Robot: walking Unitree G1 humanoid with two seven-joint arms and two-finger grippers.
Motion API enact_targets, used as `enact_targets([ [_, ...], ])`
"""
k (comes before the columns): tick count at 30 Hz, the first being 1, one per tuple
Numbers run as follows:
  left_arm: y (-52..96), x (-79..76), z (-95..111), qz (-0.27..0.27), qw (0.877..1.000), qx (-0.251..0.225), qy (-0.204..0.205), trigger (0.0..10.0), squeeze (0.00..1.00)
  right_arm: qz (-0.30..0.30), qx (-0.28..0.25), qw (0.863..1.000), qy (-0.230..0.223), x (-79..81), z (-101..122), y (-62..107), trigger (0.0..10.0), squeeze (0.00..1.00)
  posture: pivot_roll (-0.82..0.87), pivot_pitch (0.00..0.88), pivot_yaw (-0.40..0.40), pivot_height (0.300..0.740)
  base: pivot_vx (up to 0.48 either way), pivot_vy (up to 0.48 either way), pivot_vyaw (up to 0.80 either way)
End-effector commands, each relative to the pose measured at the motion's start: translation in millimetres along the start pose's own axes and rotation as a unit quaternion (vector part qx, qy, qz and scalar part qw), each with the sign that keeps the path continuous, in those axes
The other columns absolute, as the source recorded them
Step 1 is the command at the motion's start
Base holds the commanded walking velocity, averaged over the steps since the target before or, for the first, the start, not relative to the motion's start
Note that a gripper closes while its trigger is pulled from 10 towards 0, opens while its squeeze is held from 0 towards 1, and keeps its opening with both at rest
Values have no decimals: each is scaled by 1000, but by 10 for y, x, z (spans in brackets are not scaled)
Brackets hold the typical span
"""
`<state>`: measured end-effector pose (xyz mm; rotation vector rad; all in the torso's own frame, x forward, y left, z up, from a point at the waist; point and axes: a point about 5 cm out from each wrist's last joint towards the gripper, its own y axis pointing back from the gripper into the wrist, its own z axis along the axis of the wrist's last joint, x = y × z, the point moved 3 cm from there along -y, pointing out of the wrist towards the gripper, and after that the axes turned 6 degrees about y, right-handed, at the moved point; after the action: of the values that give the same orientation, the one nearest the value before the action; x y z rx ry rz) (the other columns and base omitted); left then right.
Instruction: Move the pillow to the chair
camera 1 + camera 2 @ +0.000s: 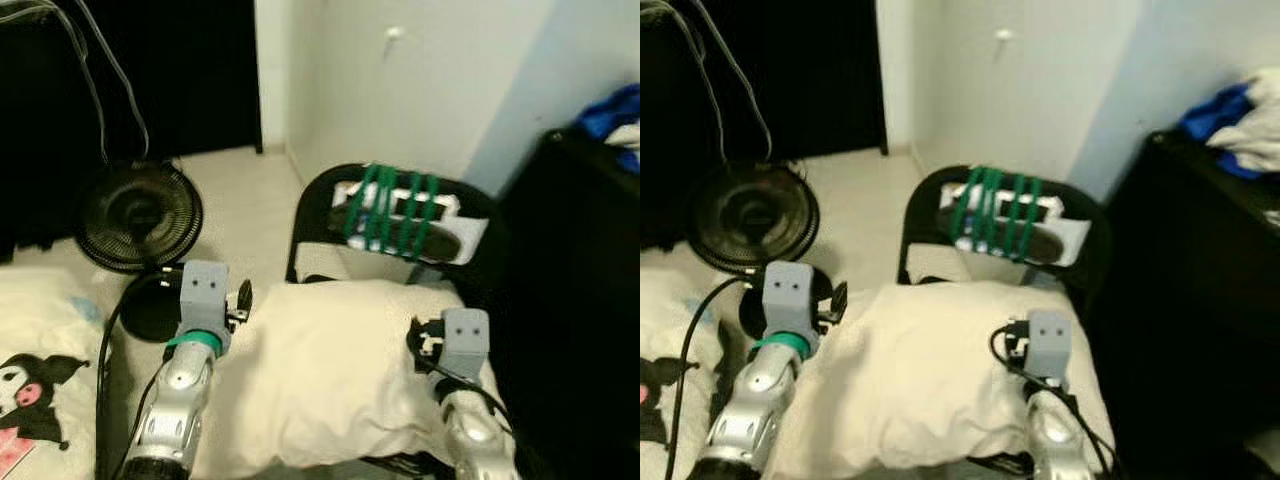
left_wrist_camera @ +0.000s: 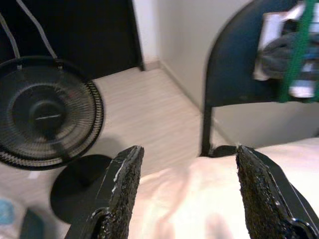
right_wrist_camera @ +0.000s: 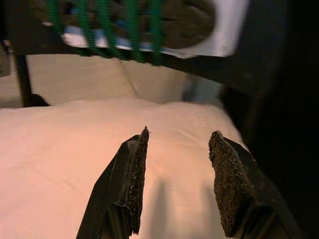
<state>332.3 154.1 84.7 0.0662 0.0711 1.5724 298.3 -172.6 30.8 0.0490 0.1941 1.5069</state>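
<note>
So rn I'd say I'm at the tail end of the job: the pillow [image 1: 330,370] is lying flat on the seat of the chair [image 1: 400,190], filling the seat up to the backrest, its near-left part bulging out past where I'd guess the seat ends. Both arms are up over it. Left gripper [image 2: 187,191] is spread wide open w/ nothing between the pads, hovering at the pillow's left edge, and thru the gap I see fabric plus bare floor. Right gripper [image 3: 177,184] is open too, empty, sitting just above the pillow's right half, near the chair's right side. So afaict the drop is done and what's left is release/retreat. Next move imo: lift both arms straight up and back w/o snagging the cover, maybe nudge the left side inward first so it doesn't slide off. Stuff I can't make out: the seat itself is totally covered, so idk how much of the pillow is actually supported; its front edge is only mostly in view at the bottom of the head cam; can't tell what the green-strapped bundle [image 1: 395,215] on the backrest is. Fan [image 1: 137,215] stands on the floor to the left, near the left arm, so watch the swing there.
</note>
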Motion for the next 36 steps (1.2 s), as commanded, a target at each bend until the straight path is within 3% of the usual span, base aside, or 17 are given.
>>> enact_targets([
  [1,21,87,-47,13,1000,9,-3,10000,0,10,8,1000,-11,57,-28,16,10000,0,71,33,-5,740,0,0,0],
  [5,14,153,-22,26,1000,6,-1,10000,0,20,8,1000,-19,99,-3,-2,10000,0,75,41,-15,740,0,0,0],
  [15,9,153,-5,28,1000,4,-4,10000,0,22,20,999,-27,107,3,-46,10000,0,82,45,-21,740,0,0,0],
  [27,-58,114,47,11,1000,2,-15,10000,0,14,13,1000,10,141,37,-88,10000,0,90,28,21,740,0,0,0],
  [36,-96,40,75,-3,1000,-1,-16,10000,0,18,10,999,25,164,64,-108,10000,0,83,20,28,740,0,0,800],
])
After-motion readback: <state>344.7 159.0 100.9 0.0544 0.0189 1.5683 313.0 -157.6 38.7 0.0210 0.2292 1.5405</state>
